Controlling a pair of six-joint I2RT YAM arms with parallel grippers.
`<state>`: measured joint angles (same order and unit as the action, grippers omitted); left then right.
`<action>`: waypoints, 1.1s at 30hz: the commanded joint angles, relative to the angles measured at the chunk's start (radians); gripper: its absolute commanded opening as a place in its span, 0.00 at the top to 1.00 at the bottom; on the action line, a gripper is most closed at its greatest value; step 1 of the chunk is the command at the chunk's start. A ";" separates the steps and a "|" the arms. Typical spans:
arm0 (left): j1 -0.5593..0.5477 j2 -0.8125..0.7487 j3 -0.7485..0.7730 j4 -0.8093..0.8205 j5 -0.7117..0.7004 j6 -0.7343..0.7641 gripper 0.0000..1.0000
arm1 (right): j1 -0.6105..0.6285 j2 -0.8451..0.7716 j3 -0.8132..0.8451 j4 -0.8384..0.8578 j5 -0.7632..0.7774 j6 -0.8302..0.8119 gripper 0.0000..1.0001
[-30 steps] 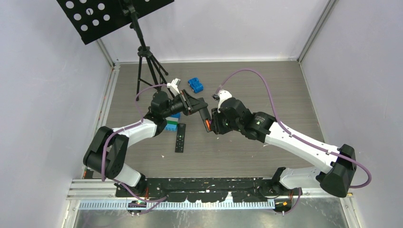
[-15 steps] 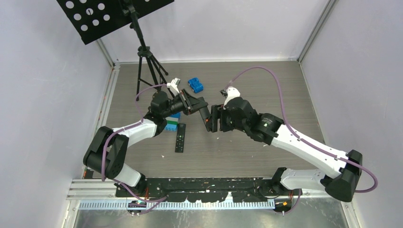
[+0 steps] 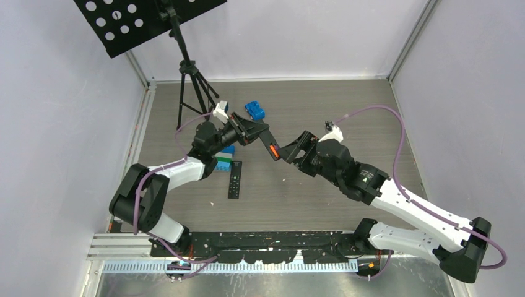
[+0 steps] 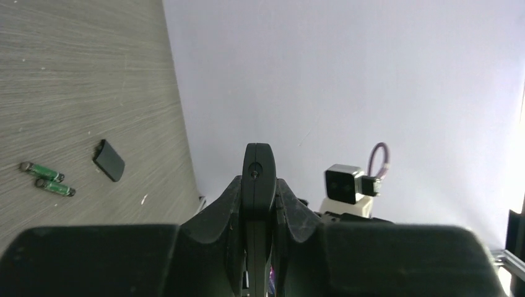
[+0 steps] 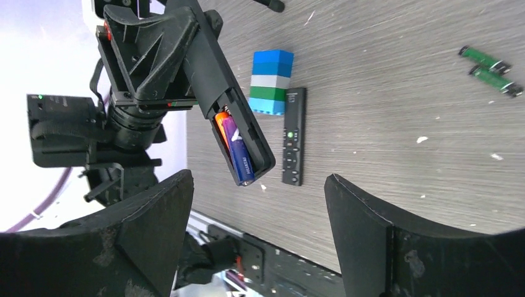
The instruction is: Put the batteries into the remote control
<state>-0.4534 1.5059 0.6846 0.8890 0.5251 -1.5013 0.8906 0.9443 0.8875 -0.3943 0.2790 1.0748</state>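
Note:
My left gripper (image 3: 251, 133) is shut on the remote control (image 3: 267, 143), a slim black bar held in the air above the table. Its open recess faces my right wrist camera. An orange battery (image 5: 221, 124) and a blue-purple battery (image 5: 237, 148) lie side by side in the recess. My right gripper (image 5: 257, 182) stands wide open just off the remote's free end, with nothing between its fingers. In the left wrist view the remote (image 4: 258, 170) is clamped edge-on between the fingers. Two dark green batteries (image 5: 492, 69) lie loose on the table.
A second remote with buttons (image 3: 234, 179) lies on the table beside a blue, grey and green block stack (image 3: 224, 159). A small black cover (image 4: 109, 160) lies near the green batteries (image 4: 46, 178). A blue object (image 3: 254, 111) and a tripod stand (image 3: 186, 68) are at the back.
My right gripper has opened and risen a little, staying close to the remote's end. The left gripper has tilted slightly, still holding the remote.

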 commanded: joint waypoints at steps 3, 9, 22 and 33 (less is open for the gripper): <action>-0.015 0.010 0.006 0.172 -0.073 -0.092 1.00 | -0.001 -0.012 -0.053 0.152 0.010 0.203 0.17; -0.021 0.001 0.006 0.176 -0.079 -0.093 1.00 | -0.001 -0.051 -0.119 0.273 0.031 0.229 0.17; -0.026 -0.011 -0.006 0.192 -0.100 -0.118 1.00 | -0.001 -0.011 -0.173 0.508 -0.007 0.281 0.32; -0.027 -0.018 -0.012 0.203 -0.108 -0.136 1.00 | -0.001 0.004 -0.214 0.594 -0.002 0.308 0.46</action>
<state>-0.4759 1.5162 0.6762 1.0088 0.4286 -1.6268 0.8886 0.9516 0.6724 0.1127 0.2535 1.3556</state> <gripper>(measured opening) 0.183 0.531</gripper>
